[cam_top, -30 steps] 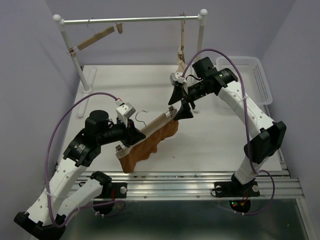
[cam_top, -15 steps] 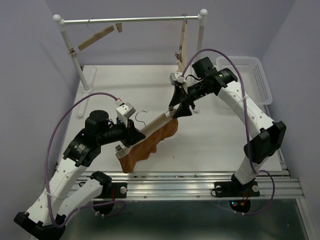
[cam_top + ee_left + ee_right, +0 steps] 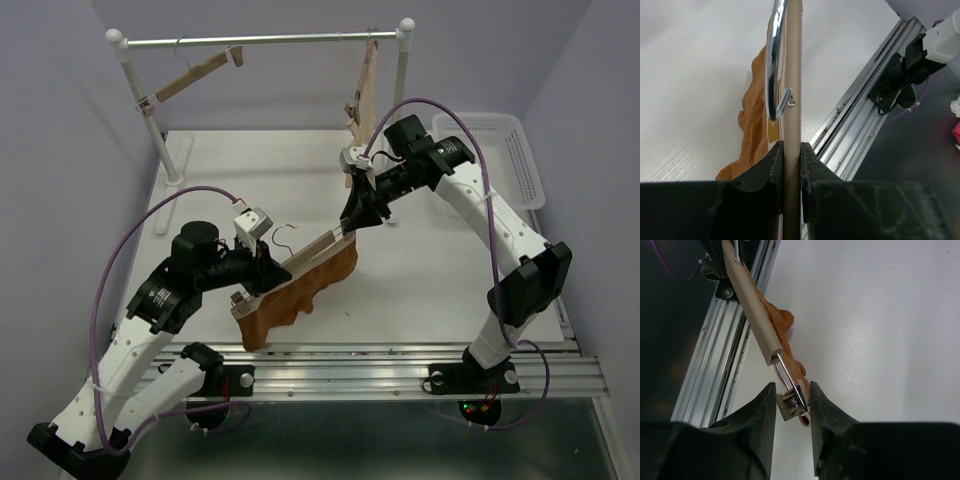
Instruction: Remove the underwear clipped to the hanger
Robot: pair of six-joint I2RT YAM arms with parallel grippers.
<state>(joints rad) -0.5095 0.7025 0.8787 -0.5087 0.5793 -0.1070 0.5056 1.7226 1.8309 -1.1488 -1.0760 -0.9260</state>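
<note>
A white basket (image 3: 515,150) stands far right; I cannot tell its contents. There are three hangers: a left rack hanger (image 3: 195,78), a right rack hanger (image 3: 362,85), and the held hanger (image 3: 310,250). One underwear (image 3: 300,295) hangs beneath it, near centre. The left gripper (image 3: 791,160) clamps the bar's near end and the right gripper (image 3: 792,400) pinches the far clip (image 3: 790,407).

This is looking like a robot lab, prob. a test cell. A left arm (image 3: 150,320) and a right arm (image 3: 490,215) w/ purple cables (image 3: 428,100) are sitting bolted on alu rails (image 3: 380,360) at the edge of a white table (image 3: 440,270). Plain lilac walls (image 3: 50,120) are closing it in. A small pipe rack (image 3: 260,40) and a basket (image 3: 528,165) are standing as props.
</note>
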